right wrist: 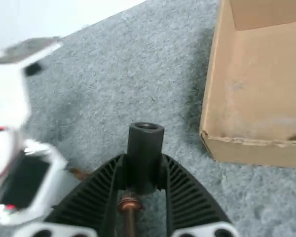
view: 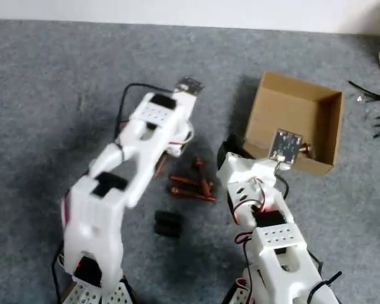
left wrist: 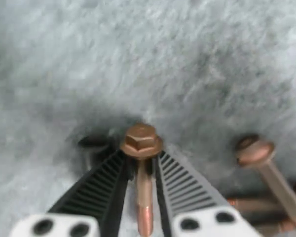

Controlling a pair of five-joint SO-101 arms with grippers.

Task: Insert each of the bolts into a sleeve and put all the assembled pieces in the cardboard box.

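Left fingers tight on a bolt — right fingers on a sleeve, likewise tight.

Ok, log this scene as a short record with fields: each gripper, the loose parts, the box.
left gripper: shut on a copper-coloured hex-head bolt
right gripper: shut on a black cylindrical sleeve, with an empty bore showing at one end of it, beside the box
loose bolts: copper pile between the two arms
spare sleeves: black, close to the pile, on the side toward the arm bases
cardboard box: brown, open-topped, floor partly hidden in the high view
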